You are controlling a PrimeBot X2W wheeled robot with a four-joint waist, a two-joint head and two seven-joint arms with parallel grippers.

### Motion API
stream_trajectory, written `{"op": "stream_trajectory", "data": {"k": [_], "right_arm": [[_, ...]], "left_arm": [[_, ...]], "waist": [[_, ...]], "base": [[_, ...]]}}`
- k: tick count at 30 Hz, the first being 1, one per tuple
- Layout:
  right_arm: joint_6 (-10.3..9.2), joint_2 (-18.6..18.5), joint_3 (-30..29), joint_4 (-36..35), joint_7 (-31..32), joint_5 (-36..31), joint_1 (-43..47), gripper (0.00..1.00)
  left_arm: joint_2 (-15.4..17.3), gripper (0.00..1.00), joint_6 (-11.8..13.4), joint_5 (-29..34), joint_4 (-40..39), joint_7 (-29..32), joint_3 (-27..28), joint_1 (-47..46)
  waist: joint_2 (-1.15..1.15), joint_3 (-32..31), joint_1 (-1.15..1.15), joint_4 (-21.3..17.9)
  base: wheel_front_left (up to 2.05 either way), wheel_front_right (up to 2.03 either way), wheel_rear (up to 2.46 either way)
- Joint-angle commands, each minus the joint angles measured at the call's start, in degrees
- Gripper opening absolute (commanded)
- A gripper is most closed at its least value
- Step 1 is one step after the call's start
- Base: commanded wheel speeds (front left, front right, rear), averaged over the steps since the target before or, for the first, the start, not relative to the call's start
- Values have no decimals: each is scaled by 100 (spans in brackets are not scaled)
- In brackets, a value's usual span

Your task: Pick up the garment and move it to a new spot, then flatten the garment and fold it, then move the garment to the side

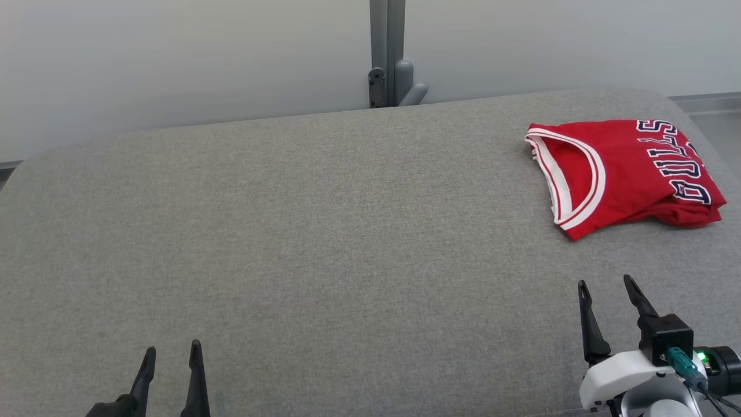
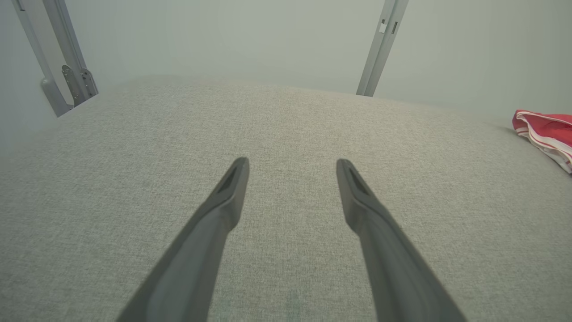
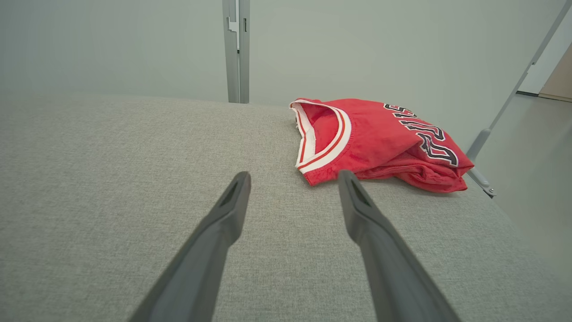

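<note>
Folded red jersey (image 1: pixel 634 174), perhaps mesh, on coarse grey woven surface (image 1: pixel 324 231)

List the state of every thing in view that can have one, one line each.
red jersey: folded into a compact bundle, lying at the far right of the grey table, not held.
left gripper: open, empty, above bare table.
right gripper: open, empty, short of the jersey and not touching it.
</note>
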Motion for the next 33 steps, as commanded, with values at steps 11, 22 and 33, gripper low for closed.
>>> {"op": "stream_trajectory", "data": {"k": [11,22,33], "right_arm": [[-2,-30,8,-98,-5,-46,-86,100],[-1,43,-101,265,309,854,-53,0],[-1,30,-23,86,530,2225,-35,0]], "left_arm": [[24,100,-2,8,-95,0,24,-48],[-43,0,0,-729,200,201,15,-91],[-39,0,-3,-1812,150,499,72,-266]], "waist": [[0,5,0,39],[0,7,0,58],[0,11,0,81]], "base": [[0,0,0],[0,0,0],[0,0,0]]}}
